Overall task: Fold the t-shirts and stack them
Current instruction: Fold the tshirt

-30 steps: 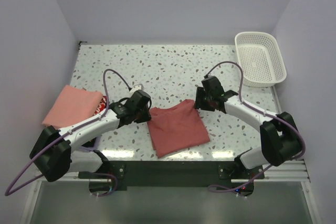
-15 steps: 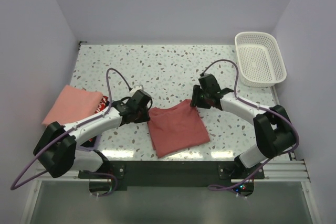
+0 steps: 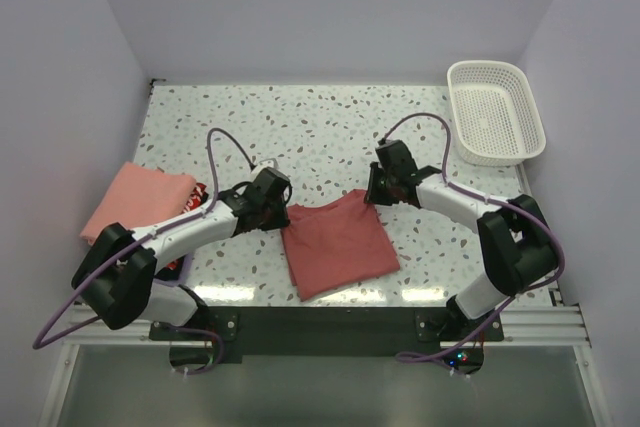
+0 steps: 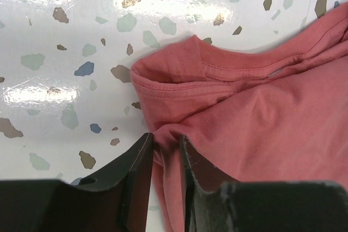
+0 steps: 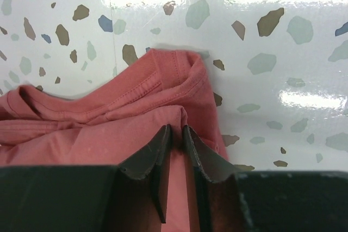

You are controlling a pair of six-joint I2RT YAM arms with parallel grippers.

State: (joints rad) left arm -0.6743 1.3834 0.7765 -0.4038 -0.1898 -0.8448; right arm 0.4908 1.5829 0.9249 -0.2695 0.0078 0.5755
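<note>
Though glossy, speckled terrazzo tabletop [image 3: 300, 122] under red t-shirt [image 3: 335, 242], pale lavender walls [image 3: 330, 17].

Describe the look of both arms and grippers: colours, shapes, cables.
Left arm and right arm: white shells, black joints and bases. A thin purple cable loops above each. The left gripper and right gripper have black, flat, tapering fingers.

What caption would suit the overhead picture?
Left gripper and right gripper each pinch a far corner of the brick-red t-shirt on the speckled table.
</note>
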